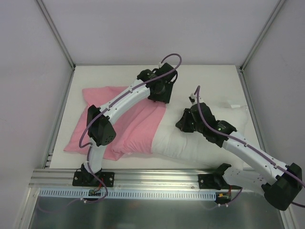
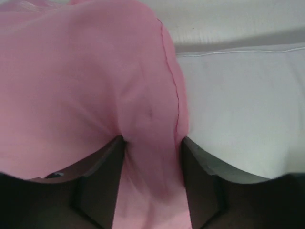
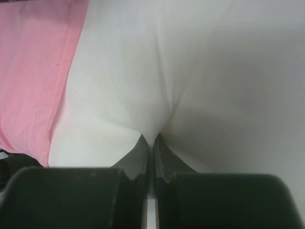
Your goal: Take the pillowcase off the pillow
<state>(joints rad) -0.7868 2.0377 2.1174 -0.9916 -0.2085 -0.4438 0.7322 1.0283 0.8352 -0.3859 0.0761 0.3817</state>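
The pink pillowcase (image 1: 121, 121) covers the left part of the white pillow (image 1: 190, 140), whose right half lies bare on the table. My left gripper (image 1: 159, 98) is at the pillowcase's open edge, closing on a thick fold of pink fabric (image 2: 150, 157). The hem runs beside the bare pillow (image 2: 238, 109). My right gripper (image 1: 183, 125) presses on the bare pillow near its middle, shut on a pinch of white pillow fabric (image 3: 153, 131). The pillowcase's edge (image 3: 33, 71) shows at the left of the right wrist view.
The white tabletop (image 1: 205, 76) extends behind the pillow. Grey walls with metal corner posts (image 1: 57, 33) enclose the back and sides. A metal rail (image 1: 157, 179) runs along the near edge at the arm bases.
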